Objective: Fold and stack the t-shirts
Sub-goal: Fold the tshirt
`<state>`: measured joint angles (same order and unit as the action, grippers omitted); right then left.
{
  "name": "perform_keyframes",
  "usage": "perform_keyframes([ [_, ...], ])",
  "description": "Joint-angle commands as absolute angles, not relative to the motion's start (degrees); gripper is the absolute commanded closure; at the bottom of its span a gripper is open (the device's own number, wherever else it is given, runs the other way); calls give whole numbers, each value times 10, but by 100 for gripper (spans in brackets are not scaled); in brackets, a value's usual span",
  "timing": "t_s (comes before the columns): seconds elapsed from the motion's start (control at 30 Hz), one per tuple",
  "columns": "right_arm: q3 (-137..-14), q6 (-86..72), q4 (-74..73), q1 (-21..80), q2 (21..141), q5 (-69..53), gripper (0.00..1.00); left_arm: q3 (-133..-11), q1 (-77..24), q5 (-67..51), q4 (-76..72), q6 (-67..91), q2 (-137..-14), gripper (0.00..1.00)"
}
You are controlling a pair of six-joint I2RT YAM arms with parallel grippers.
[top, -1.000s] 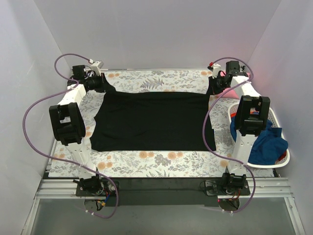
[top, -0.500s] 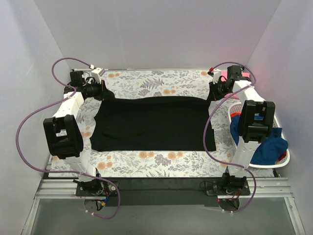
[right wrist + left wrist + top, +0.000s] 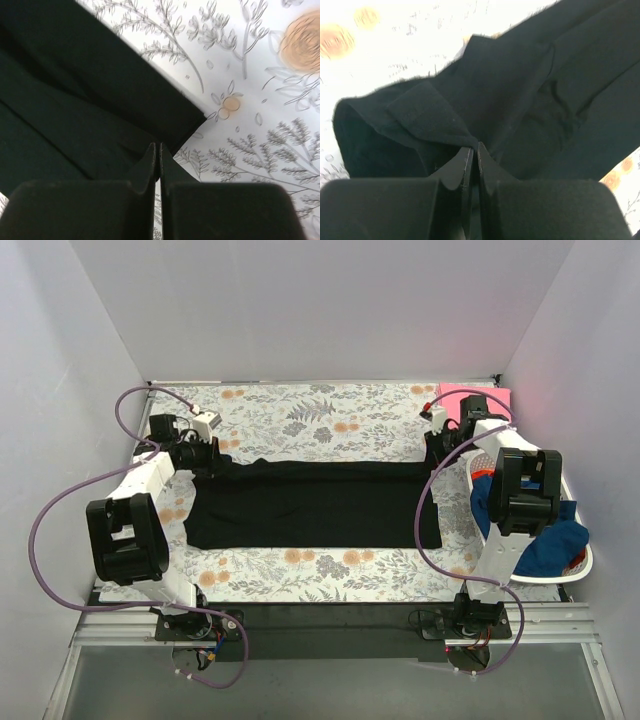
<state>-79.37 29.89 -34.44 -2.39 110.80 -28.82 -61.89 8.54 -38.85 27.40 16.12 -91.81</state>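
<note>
Black shirt (image 3: 315,505) lay long axis left-to-right on counter (image 3: 330,575), far edge clenched at its left end in left jaws, right end in right jaws, near edge flat.

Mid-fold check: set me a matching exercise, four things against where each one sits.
1 black t-shirt
2 pink t-shirt
3 blue t-shirt
4 left gripper

A far right corner of the floral table
B in the white basket
C middle of the table
D shut on the black t-shirt's far left edge

Pairs: 1-C, 2-A, 3-B, 4-D
</note>
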Motion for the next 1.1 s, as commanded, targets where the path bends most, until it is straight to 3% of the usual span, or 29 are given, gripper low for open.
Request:
perform_keyframes([
  [0.0, -777, 322, -341, -27, 1098, -286, 99, -604, 91, -361, 281, 128, -906, 100],
  [0.57, -749, 338, -342, -16, 1109, -280, 99, -573, 91, -320, 280, 113, -969, 100],
  [1.07, -810, 352, -358, -17, 1082, -253, 99, -613, 92, -345, 351, 119, -888, 100],
])
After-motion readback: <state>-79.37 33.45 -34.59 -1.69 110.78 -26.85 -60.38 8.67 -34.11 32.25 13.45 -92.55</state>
